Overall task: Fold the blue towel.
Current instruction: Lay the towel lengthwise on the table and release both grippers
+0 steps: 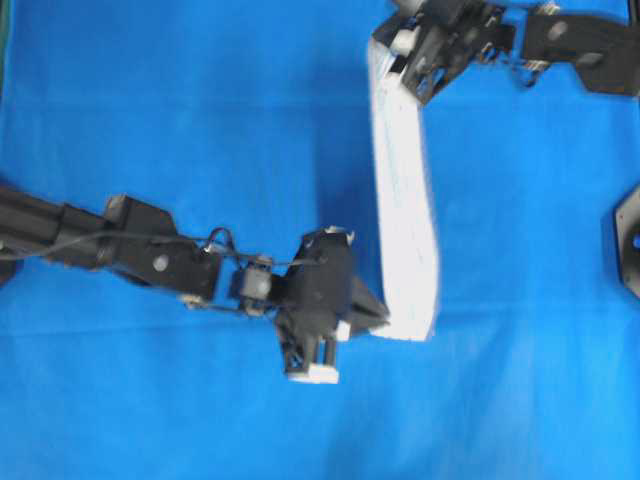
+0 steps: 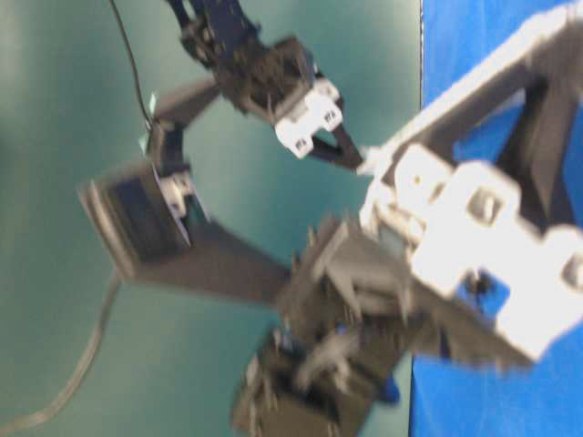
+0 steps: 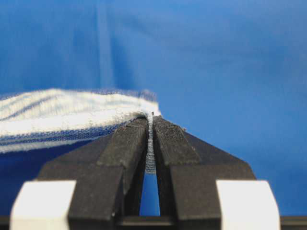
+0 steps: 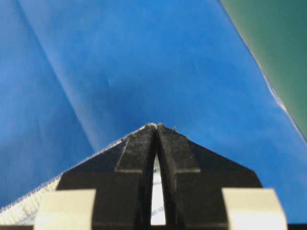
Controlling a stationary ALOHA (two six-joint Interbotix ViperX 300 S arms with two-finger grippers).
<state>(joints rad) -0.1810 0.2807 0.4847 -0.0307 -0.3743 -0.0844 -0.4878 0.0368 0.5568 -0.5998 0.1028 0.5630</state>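
Observation:
The blue towel [image 1: 405,210] shows as a long narrow white band with faint stripes, stretched from the top of the overhead view down to the lower middle, over the plain blue table covering [image 1: 200,120]. My left gripper [image 1: 385,318] is shut on its lower end. The left wrist view shows that gripper [image 3: 150,120] pinching a thin edge of cloth, with the towel's [image 3: 72,120] folded layers running off to the left. My right gripper [image 1: 385,45] is shut on the upper end. In the right wrist view the right gripper [image 4: 156,127] is closed on the towel [image 4: 24,208], whose edge trails to the lower left.
The left arm [image 1: 120,240] comes in from the left edge, and the right arm [image 1: 580,40] from the top right corner. A black fixture [image 1: 625,240] sits at the right edge. The table-level view is blurred and filled with arm hardware.

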